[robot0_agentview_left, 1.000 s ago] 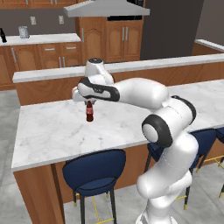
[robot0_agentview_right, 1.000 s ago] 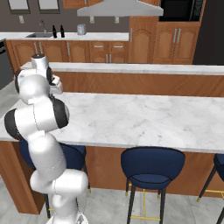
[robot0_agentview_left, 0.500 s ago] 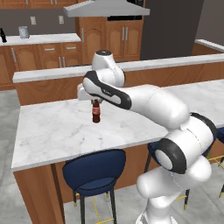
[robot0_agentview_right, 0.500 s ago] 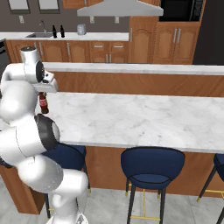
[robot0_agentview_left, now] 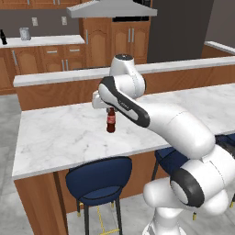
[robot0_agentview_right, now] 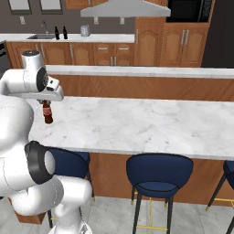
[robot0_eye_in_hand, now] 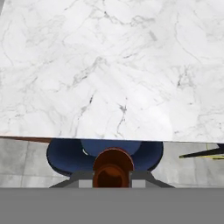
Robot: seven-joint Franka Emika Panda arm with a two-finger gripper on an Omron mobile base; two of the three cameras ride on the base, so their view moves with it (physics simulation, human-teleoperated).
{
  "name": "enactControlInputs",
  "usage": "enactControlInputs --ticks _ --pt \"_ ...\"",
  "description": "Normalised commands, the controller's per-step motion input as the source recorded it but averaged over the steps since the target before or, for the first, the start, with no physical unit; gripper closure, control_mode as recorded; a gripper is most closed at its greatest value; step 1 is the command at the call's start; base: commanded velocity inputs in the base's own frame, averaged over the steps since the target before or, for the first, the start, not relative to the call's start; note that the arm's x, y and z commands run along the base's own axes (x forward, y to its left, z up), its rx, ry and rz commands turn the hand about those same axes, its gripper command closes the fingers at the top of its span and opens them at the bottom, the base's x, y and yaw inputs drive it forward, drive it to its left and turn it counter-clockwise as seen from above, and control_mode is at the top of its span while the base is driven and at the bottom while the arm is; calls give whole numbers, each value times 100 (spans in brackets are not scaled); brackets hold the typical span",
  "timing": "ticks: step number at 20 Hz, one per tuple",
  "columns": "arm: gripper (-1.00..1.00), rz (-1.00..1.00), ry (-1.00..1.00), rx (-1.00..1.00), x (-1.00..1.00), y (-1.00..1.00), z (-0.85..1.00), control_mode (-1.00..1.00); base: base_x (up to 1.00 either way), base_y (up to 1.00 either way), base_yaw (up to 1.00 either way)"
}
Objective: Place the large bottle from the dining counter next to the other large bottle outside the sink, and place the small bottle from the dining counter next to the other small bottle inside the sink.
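My gripper (robot0_agentview_left: 110,109) is shut on the neck of a dark brown bottle (robot0_agentview_left: 110,121) with a red label, held upright over the left part of the dining counter (robot0_agentview_left: 59,133). I cannot tell whether it is the large or the small one. From the right the bottle (robot0_agentview_right: 46,113) hangs under the hand (robot0_agentview_right: 45,102) near the slab's left end. In the hand view its round cap (robot0_eye_in_hand: 113,168) sits between the fingers (robot0_eye_in_hand: 81,177), with marble (robot0_eye_in_hand: 109,65) beyond. The sink (robot0_agentview_right: 41,36) lies in the far back worktop, with two dark bottles (robot0_agentview_right: 56,33) beside it.
Blue stools (robot0_agentview_left: 98,181) (robot0_agentview_right: 157,171) stand along the counter's front edge. A raised wooden ledge (robot0_agentview_right: 137,71) runs behind the slab. On the back worktop stand a glass jar (robot0_agentview_right: 84,30) and a dark bottle (robot0_agentview_left: 2,36). A range hood (robot0_agentview_left: 114,8) hangs above.
The arm has swung round so its elbow now comes toward the base. The bottle has shifted a little to the right and toward the counter's front edge, still gripped.
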Motion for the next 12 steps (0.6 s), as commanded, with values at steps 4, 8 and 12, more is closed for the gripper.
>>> enactControlInputs --ticks 4,8,12 --pt "100 0 0 0 0 0 0 -100 0 0 0" --pt "100 0 0 0 0 0 0 -100 0 0 0" --pt "100 0 0 0 0 0 0 -100 0 0 0"
